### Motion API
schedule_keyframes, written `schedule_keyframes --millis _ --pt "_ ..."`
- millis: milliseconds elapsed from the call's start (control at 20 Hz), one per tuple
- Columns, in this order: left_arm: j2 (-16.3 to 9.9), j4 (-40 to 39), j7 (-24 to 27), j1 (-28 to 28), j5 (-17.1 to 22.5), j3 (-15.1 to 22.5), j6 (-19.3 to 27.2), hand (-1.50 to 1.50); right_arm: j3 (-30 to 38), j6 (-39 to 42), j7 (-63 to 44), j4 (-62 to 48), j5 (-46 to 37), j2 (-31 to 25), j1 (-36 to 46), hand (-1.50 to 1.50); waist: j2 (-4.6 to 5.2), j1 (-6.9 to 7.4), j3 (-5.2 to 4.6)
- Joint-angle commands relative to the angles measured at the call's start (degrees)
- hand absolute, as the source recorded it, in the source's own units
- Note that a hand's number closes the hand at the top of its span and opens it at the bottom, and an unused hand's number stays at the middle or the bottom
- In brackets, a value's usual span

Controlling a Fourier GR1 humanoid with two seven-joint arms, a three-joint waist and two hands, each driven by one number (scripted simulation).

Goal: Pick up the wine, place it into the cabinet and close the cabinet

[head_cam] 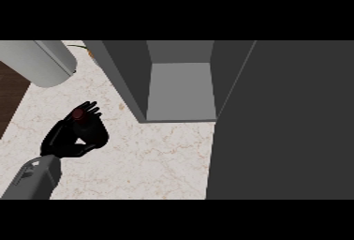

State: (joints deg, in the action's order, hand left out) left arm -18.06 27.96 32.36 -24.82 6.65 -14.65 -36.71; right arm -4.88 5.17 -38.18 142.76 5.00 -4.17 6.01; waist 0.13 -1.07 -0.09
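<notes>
I am watching the left hand (72, 136) open around the wine (79, 114) on the marble counter (152, 164), its fingers stretching out beside the dark bottle, whose reddish top is showing; the bottle is sitting left of the cabinet (180, 89) and apart from it. I am judging the risks from here: the cabinet's near side wall is standing between hand and opening, so the bottle may be clipping that wall if I am swinging it straight across; the open door (283, 122), filling the right of the view, is hiding whatever lies behind it. The cabinet is showing only a bare grey shelf, nothing on it; the wine is not yet inside. The right hand is not showing. A pale cylinder (41, 61) is lying at upper left.
</notes>
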Motion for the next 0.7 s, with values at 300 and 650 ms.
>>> schedule_keyframes --millis 300,650 --pt "1.30 -1.15 8.94 -0.39 -4.51 5.16 -5.67 1.50 1.47 0.22 -1.80 4.85 4.78 0.16 -0.77 -1.50 0.12 -0.23 -0.03" --pt "3.90 7.31 13.67 7.65 -5.14 4.38 12.48 1.50 0.06 -0.79 -2.75 3.63 1.30 0.95 0.71 -1.50 -0.31 1.25 0.05"
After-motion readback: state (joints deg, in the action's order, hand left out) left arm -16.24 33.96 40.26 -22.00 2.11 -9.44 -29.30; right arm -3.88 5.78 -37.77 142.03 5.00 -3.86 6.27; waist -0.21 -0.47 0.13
